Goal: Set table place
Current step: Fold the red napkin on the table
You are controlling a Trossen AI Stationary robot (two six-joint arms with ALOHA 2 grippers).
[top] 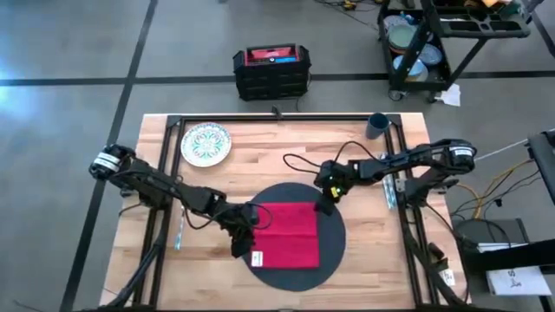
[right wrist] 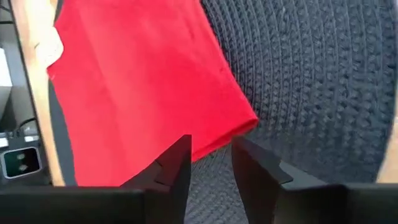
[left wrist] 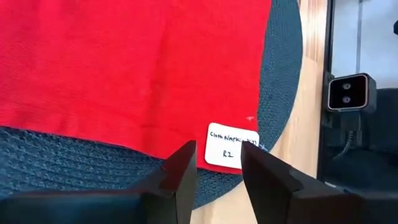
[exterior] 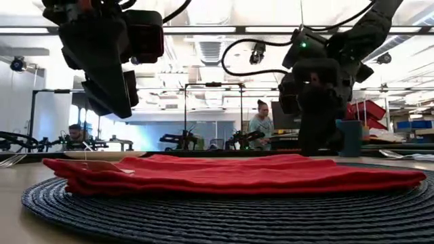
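- In the high view's upper left part of the counter (top: 260,152), the patterned white plate (top: 205,144) lies flat on the bare planks, well apart from the mat.
- Along the left rail, lower down, a thin piece of silver cutlery (top: 179,232) lies on the wood; which piece it is cannot be told.
- The left hand (top: 244,244) hangs over the left edge of the red napkin (top: 285,235), just above its lower-left corner. In its wrist view the two fingers (left wrist: 181,176) stand apart with nothing between them, and a white label (left wrist: 231,145) at the napkin's corner shows beyond them.
- The round dark grey mat (top: 334,251) sits in the lower middle of the frame, and the folded napkin lies flat on it, roughly centred.
- The right hand (top: 327,204) is at the napkin's upper-right corner. Its fingers (right wrist: 177,163) are apart, a narrow gap between them, and hold nothing; the corner of the cloth lies just ahead of them.
- The dark blue cup (top: 378,126) lies near the upper right corner of the counter, by the rail.
- More silver cutlery (top: 390,191) lies by the right rail, below the right arm.
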